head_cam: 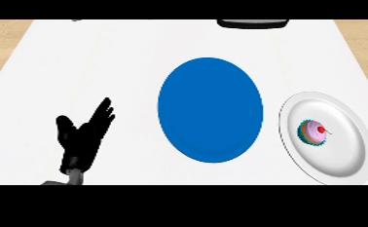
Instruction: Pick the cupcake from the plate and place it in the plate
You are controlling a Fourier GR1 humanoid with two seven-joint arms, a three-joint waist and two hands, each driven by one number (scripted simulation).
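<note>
A cupcake with pink frosting, a red cherry and a teal wrapper lies on a white plate at the right edge of the counter. A blue plate sits in the middle with nothing on it. My left hand is at the lower left, open, fingers pointing up and away, well apart from both plates. My right hand does not show in the head view.
A dark object sits at the far edge of the white counter, behind the blue plate. Wooden surface shows beyond the counter's far corners.
</note>
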